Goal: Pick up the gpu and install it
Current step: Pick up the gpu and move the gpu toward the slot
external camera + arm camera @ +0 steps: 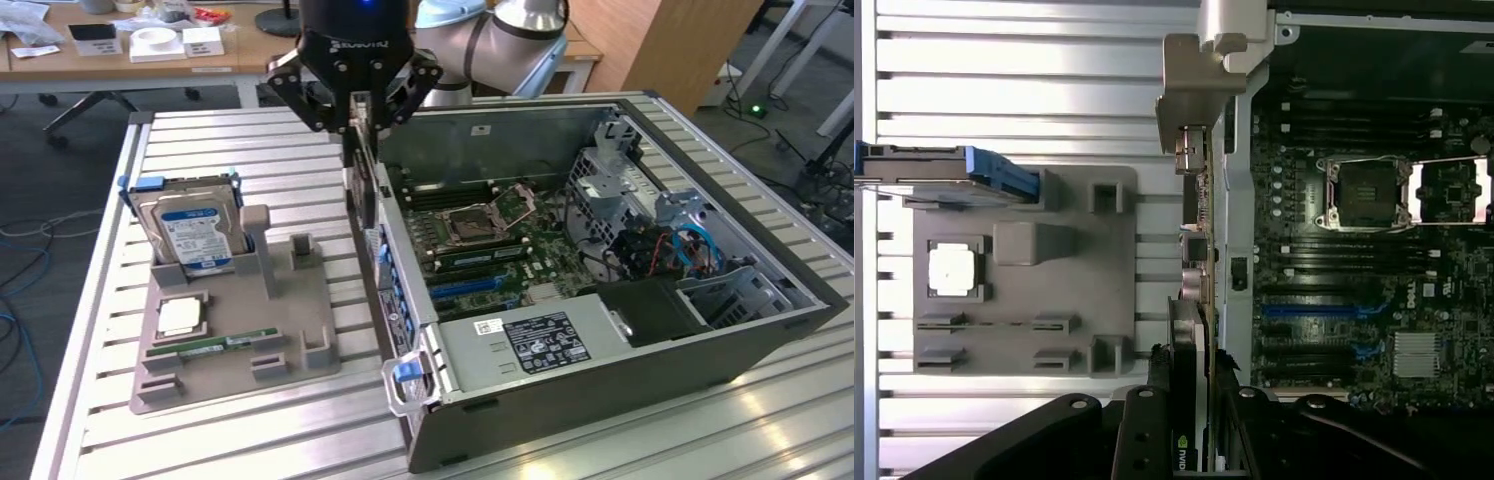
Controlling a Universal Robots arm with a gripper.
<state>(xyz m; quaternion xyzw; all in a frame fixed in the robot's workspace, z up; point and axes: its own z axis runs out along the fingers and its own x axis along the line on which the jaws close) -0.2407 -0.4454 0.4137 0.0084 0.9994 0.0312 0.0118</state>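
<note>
The gpu point(360, 190) is a thin dark card hanging on edge from my gripper point(358, 112), which is shut on its upper end. It hangs over the gap between the grey fixture point(300, 300) and the open computer case point(627, 330), right by the case's near wall. In the wrist view the gpu point(1194, 300) appears edge-on, with its silver bracket point(1204, 60) at the far end and my gripper point(1191, 410) clamped on it. It runs along the case wall, beside the motherboard point(1374, 400) and its blue slots point(1319, 311).
The fixture holds an upright hard drive point(194, 228), a CPU point(180, 316) and a green memory stick point(214, 346). The case's interior has a CPU socket point(487, 212), a power supply point(534, 345) and cables point(667, 250). A desk with clutter point(147, 45) stands behind the slatted table point(227, 140).
</note>
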